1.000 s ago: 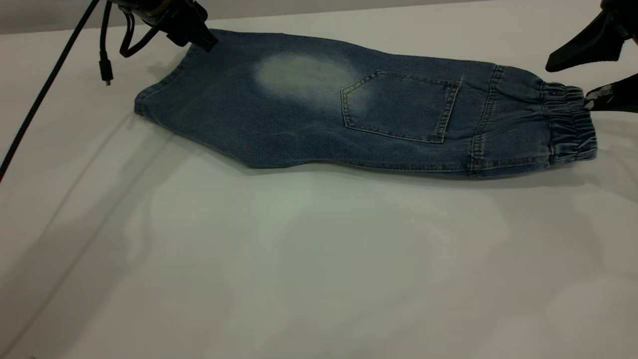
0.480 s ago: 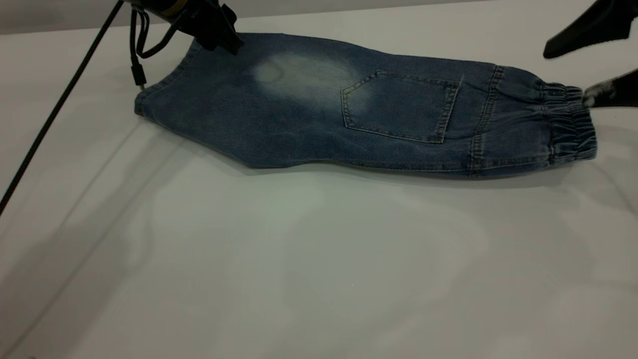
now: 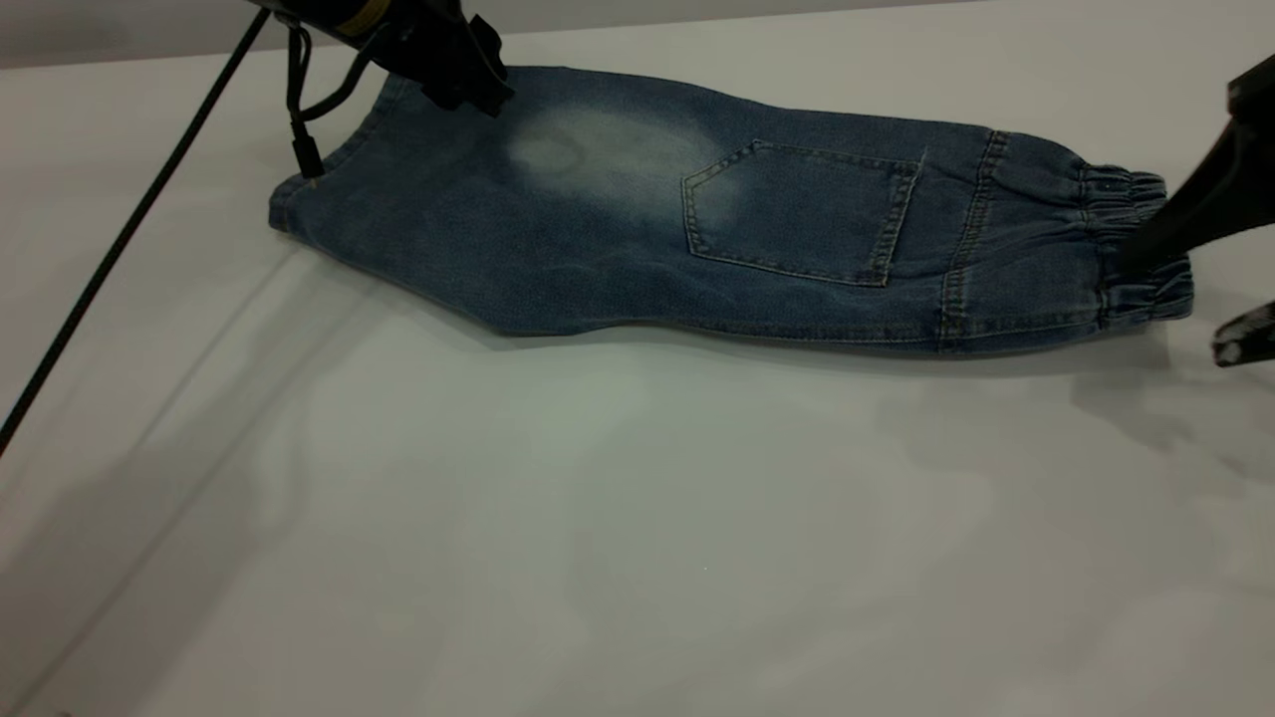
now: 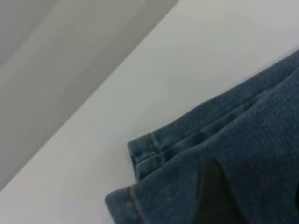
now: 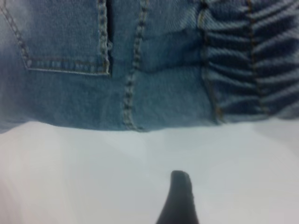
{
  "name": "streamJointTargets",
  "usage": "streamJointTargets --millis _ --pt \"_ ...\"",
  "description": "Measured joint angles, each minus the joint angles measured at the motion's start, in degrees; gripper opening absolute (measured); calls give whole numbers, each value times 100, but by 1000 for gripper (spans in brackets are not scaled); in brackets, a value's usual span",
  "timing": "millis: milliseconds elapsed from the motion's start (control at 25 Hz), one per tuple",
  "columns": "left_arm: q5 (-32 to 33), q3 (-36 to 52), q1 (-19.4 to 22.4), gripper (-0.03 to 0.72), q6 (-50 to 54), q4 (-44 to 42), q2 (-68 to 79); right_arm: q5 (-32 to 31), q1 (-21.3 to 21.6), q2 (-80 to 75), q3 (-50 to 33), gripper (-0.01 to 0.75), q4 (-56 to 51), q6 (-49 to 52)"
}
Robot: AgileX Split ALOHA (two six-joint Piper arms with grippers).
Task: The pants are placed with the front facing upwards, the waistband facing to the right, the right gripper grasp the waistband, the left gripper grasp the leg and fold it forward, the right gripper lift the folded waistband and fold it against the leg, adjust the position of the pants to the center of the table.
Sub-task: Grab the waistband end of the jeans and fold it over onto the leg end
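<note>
The blue denim pants [image 3: 637, 229] lie flat along the far part of the table [image 3: 598, 518], doubled lengthwise with a square back pocket [image 3: 797, 214] and a pale patch on top. The leg hems [image 3: 289, 204] point left and the ruffled waistband [image 3: 1141, 244] points right. My left gripper [image 3: 463, 80] hovers open over the leg's far edge near the hems, and one of its fingers [image 4: 212, 196] shows just above the denim. My right gripper [image 3: 1180, 304] stands open at the waistband's near corner. One of its fingers [image 3: 1185, 214] crosses the waistband and the other [image 3: 1240, 344] is above bare table.
A black cable [image 3: 120, 239] hangs from the left arm and runs down across the table's left side, with a loose plug [image 3: 304, 157] dangling near the hems. White table surface stretches wide in front of the pants.
The left gripper has slid rightward from the hem corner onto the leg. The right gripper has dropped from beside the waistband's far end toward its near corner, still open.
</note>
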State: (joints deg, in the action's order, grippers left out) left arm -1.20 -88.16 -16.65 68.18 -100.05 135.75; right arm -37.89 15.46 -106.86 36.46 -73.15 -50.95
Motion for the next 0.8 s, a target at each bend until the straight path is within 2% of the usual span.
streamJointTargets --millis 160,520,800 --pt "-39 0 -87 389 12 0 0 -219 0 -247 0 512 -486 -461" --pt "-3 0 -129 389 156 0 0 -236 0 -247 0 526 -371 -482" --pt "-32 0 -129 389 156 10 0 -385 -4 -242 4 669 -371 -551"
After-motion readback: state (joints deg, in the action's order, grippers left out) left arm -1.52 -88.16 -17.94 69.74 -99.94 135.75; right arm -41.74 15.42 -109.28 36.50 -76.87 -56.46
